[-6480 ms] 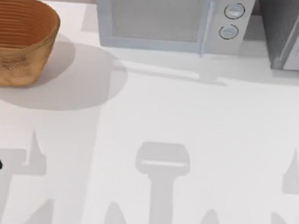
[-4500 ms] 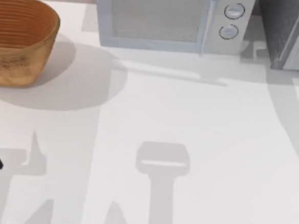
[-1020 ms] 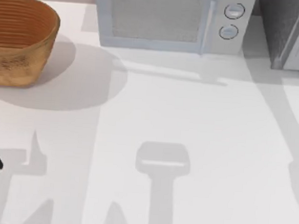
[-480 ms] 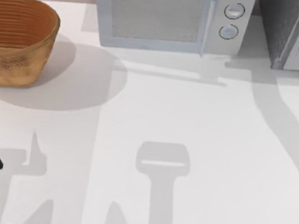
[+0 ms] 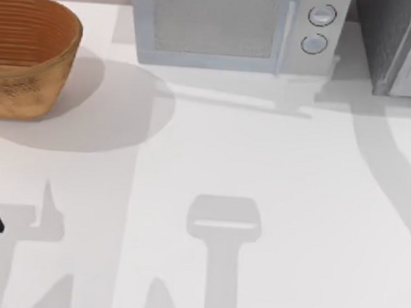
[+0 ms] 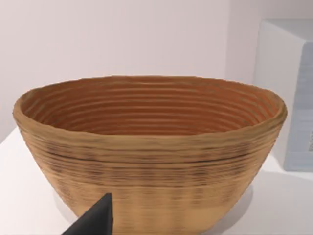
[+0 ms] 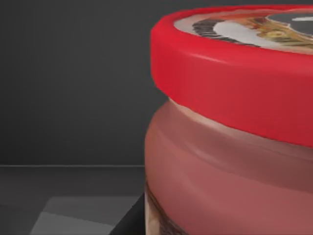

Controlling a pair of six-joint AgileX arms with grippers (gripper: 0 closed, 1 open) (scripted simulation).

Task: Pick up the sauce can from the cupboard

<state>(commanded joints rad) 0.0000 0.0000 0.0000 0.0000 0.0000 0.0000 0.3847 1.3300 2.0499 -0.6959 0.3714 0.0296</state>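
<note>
Sauce can (image 7: pixel 230 132) close before the right wrist camera inside the dark cupboard (image 5: pixel 397 40) beside the microwave (image 5: pixel 232 29); pincer state impossible to tell.

The sauce can (image 7: pixel 230 171) had a glossy red lid that looked like smooth plastic, with a printed paper-like emblem on top, and a smooth, faintly sheened reddish body. The cupboard (image 7: pixel 73 88) around it was matt dark grey. The basket (image 5: pixel 25 53) looked woven, coiled in rough ribbed bands of tan fibre, warmer brown inside. The microwave (image 5: pixel 232 29) had a smooth pale casing with a fine speckled door panel. The table (image 5: pixel 261 165) was flat matt white.
</note>
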